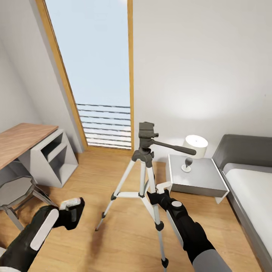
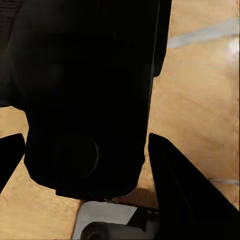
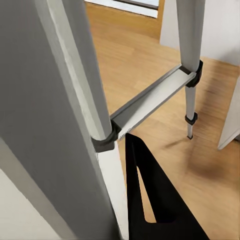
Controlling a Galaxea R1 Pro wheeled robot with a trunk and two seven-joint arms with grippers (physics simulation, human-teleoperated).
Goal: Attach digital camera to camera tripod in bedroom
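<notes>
Left gripper (image 1: 71, 211) clamps the small black compact digital camera (image 2: 85, 100); light, rigid, likely slippery; right gripper (image 1: 155, 196) grasps the silver-legged camera tripod (image 1: 145, 166) leg, seemingly closed; top-heavy.

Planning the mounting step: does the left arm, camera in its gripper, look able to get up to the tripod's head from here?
Probably yes. The left gripper holds the digital camera low by the floor, with open space up to the camera tripod head; it would have to rise well above where it is.

Bright, even daylight pours from the tall window (image 1: 100, 75); soft shadows beneath the camera tripod (image 1: 145, 177); crisp render, walls leaning toward the edges.
</notes>
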